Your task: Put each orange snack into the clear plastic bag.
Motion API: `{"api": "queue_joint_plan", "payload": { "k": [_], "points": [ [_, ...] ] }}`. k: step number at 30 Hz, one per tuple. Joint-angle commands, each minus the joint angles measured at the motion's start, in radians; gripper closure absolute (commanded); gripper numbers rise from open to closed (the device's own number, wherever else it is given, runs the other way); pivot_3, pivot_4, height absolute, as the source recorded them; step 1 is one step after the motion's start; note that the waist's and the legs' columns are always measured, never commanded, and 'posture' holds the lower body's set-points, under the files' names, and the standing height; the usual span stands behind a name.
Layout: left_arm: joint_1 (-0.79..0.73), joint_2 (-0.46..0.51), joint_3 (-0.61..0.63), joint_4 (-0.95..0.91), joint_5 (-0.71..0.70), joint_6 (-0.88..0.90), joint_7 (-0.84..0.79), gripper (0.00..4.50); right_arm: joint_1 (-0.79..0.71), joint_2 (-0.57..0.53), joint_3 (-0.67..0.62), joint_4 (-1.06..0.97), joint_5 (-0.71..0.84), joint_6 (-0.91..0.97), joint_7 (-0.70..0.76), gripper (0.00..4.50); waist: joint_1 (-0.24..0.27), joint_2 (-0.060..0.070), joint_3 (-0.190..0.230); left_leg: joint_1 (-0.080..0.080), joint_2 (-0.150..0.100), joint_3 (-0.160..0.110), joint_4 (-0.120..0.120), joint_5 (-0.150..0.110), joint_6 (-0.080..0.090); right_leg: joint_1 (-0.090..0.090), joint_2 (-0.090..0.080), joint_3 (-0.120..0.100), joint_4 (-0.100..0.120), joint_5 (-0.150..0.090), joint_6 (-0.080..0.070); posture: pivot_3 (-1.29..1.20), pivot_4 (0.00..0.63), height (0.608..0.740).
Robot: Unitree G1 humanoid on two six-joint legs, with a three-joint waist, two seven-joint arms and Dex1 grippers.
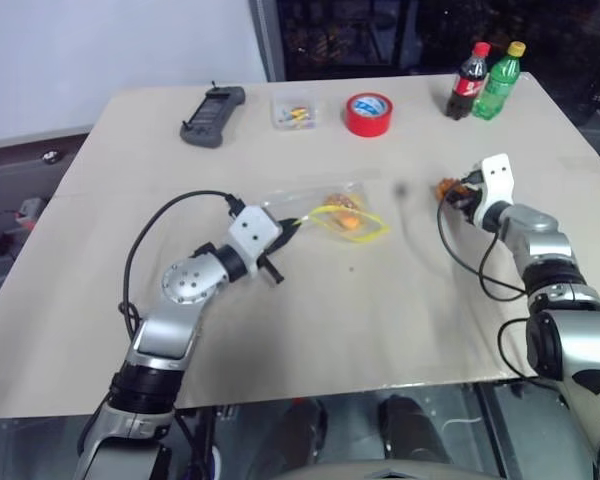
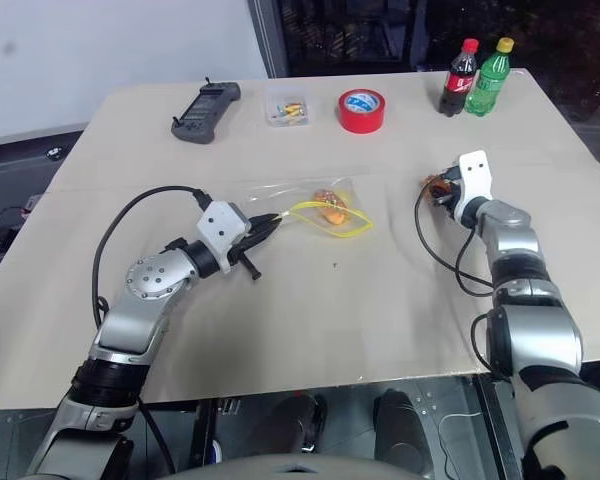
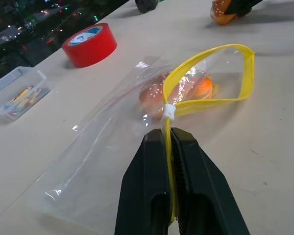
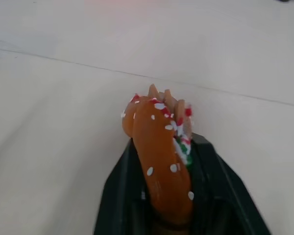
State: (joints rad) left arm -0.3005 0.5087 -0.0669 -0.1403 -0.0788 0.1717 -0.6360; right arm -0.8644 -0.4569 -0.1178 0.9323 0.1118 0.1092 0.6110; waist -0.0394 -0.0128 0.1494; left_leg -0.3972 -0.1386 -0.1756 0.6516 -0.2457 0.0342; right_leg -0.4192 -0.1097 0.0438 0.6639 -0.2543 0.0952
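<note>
Two orange snacks are present. One white-speckled brown-and-orange bun-like snack [image 3: 196, 87] lies inside the clear plastic zip bag [image 3: 108, 152], just behind the bag's open mouth. The second, an oval snack with a white-speckled top [image 4: 161, 161], sits between the fingers of the right gripper [image 1: 462, 193], near the right side of the table.

Left gripper [image 3: 169, 142]: the two black fingers are pressed together on the yellow seal strip [image 3: 245, 68] of the bag. The strip forms an open loop ahead of the fingertips, holding the bag mouth agape. The bag body lies flat on the beige tabletop [image 1: 310, 330], near the table's middle.

Right gripper: the black fingers are clamped on either side of the second snack, which protrudes past the fingertips. In the right wrist view the snack stands on edge between the fingers. Whether it touches the tabletop cannot be determined. This gripper is well apart from the bag, to its right.

Far edge of the table, left to right:
- black handheld controller [image 1: 212, 116]
- small clear plastic box of coloured bits [image 1: 295, 113]
- red tape roll with a blue-and-white label [image 1: 368, 114]
- dark cola bottle with a red cap [image 1: 469, 82], just beside a green bottle with a yellow cap [image 1: 498, 82]
</note>
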Motion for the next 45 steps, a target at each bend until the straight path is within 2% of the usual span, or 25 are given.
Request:
{"api": "queue_joint_plan", "payload": {
  "k": [1, 4, 7, 12, 14, 18, 32, 41, 45],
  "points": [
    [-0.014, 0.006, 0.027, -0.033, -0.010, -0.002, 0.007, 4.50, 0.097, -0.026, -0.018, -0.295, 0.080, 0.077, 0.087, 4.26, -0.001, 0.000, 0.000, 0.000, 0.000, 0.000, 0.000, 0.000, 0.000, 0.000, 0.000, 0.000, 0.000, 0.000, 0.000, 0.00, 0.150, 0.740],
    [-0.017, 0.004, 0.032, -0.030, -0.015, 0.001, 0.006, 4.50, 0.236, -0.034, 0.011, -0.626, 0.152, 0.232, 0.138, 4.26, -0.003, 0.000, 0.000, -0.001, 0.000, 0.000, 0.000, 0.000, 0.000, -0.001, 0.000, 0.000, 0.000, 0.000, 0.000, 0.00, 0.150, 0.740],
    [-0.018, 0.002, 0.033, -0.033, -0.016, 0.003, 0.004, 4.50, 0.359, -0.014, 0.050, -0.956, 0.234, 0.412, 0.120, 4.26, -0.004, 0.001, 0.000, 0.000, 0.001, 0.000, 0.000, 0.000, 0.000, -0.001, 0.001, 0.000, 0.000, 0.000, 0.000, 0.00, 0.150, 0.740],
    [-0.012, 0.001, 0.031, -0.046, -0.018, 0.002, -0.002, 4.50, 0.411, 0.112, 0.112, -1.214, 0.291, 0.616, -0.042, 4.26, 0.000, 0.001, 0.000, 0.001, 0.002, 0.000, 0.000, 0.000, 0.000, -0.001, 0.002, 0.001, 0.001, 0.001, -0.001, 0.00, 0.150, 0.740],
    [-0.007, 0.000, 0.031, -0.057, -0.024, 0.004, -0.006, 4.50, 0.413, 0.178, 0.153, -1.229, 0.266, 0.642, -0.109, 4.26, 0.002, 0.001, 0.000, 0.001, 0.002, 0.000, 0.000, 0.000, 0.000, 0.000, 0.002, 0.001, 0.001, 0.002, -0.001, 0.00, 0.150, 0.740],
    [0.005, 0.003, 0.032, -0.078, -0.033, 0.006, -0.015, 4.50, 0.418, 0.237, 0.216, -1.239, 0.240, 0.654, -0.161, 4.26, 0.008, 0.001, 0.000, 0.001, 0.002, 0.001, 0.001, 0.000, 0.000, 0.000, 0.002, 0.001, 0.001, 0.002, -0.001, 0.00, 0.150, 0.740],
    [0.045, 0.012, 0.019, -0.144, -0.049, 0.013, -0.044, 4.50, 0.376, 0.310, 0.318, -1.149, 0.186, 0.606, -0.184, 4.26, 0.000, 0.001, 0.000, 0.001, 0.002, 0.001, 0.000, 0.000, 0.000, -0.001, 0.003, 0.001, 0.000, 0.002, -0.001, 0.00, 0.150, 0.740],
    [0.102, 0.028, 0.011, -0.200, -0.069, 0.007, -0.093, 4.50, 0.281, 0.467, 0.249, -0.942, 0.194, 0.574, -0.270, 4.26, -0.003, 0.001, 0.000, 0.001, 0.003, 0.001, 0.000, 0.000, -0.001, -0.001, 0.004, 0.001, 0.001, 0.002, -0.001, 0.00, 0.150, 0.740],
    [0.111, 0.034, 0.015, -0.201, -0.065, 0.007, -0.091, 4.50, 0.246, 0.507, 0.263, -0.850, 0.180, 0.541, -0.250, 4.26, -0.001, 0.001, 0.000, 0.001, 0.003, 0.001, 0.000, 0.000, -0.001, -0.001, 0.004, 0.001, 0.000, 0.002, -0.001, 0.00, 0.150, 0.740]
  ]
}}
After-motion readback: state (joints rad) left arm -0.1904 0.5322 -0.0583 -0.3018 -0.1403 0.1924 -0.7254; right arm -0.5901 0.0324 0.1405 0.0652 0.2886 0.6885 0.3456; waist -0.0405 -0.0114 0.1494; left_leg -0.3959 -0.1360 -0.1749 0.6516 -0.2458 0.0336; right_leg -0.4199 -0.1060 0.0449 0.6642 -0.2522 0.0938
